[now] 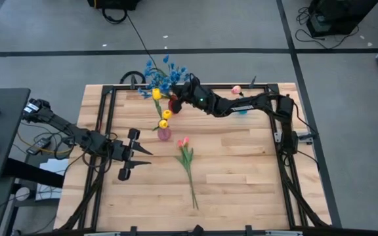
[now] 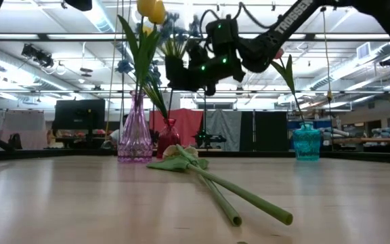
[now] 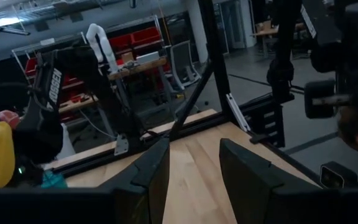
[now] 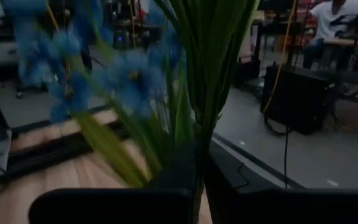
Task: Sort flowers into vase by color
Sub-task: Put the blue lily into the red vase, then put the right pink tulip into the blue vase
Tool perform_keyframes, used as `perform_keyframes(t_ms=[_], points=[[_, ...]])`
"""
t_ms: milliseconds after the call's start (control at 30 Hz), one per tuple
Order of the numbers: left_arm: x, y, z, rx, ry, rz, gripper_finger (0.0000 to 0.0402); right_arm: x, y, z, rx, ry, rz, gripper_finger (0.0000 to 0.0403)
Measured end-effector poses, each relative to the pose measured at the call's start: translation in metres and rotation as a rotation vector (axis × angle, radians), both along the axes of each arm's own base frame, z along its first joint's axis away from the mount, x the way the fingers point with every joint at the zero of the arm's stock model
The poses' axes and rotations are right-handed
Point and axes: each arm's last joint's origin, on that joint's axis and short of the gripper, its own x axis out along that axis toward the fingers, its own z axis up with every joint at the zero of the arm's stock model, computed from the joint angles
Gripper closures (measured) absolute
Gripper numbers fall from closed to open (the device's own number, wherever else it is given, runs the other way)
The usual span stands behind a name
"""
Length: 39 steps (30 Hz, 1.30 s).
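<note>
Risk: right gripper [image 1: 178,98], fingers pinched on the blue sprays [image 1: 163,73] by their stems, hangs just over the red vase [image 1: 173,105]. A drift off-centre could miss the mouth or tip the vase, judging by how narrow it looks.

Left gripper [image 1: 138,154]: fingers apart, nothing held, well apart from the vases.

Pink tulips [image 1: 186,157] lie flat on the wood table [image 1: 241,170], betw. both arms. Yellow tulips [image 1: 161,108] stand in the purple vase [image 1: 165,133]; one pink bud in the teal vase [image 2: 307,141].

Room: workshop w/ racks; a seated person behind.
</note>
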Motion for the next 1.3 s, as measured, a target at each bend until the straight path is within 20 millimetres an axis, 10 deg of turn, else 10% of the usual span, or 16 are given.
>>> perform_keyframes(t_ms=[533, 1033, 1300], points=[[0.000, 0.001, -0.002, 0.001, 0.019, 0.037, 0.0255, 0.009, -0.004, -0.056, 0.058, 0.089, -0.036, 0.0348], [0.000, 0.001, -0.001, -0.023, 0.016, 0.039, 0.0255, -0.008, 0.002, -0.020, 0.216, 0.190, -0.017, 0.0242], [0.000, 0.002, -0.002, -0.055, 0.027, 0.071, 0.0255, -0.027, 0.046, -0.002, 0.446, 0.390, 0.072, 0.0242]])
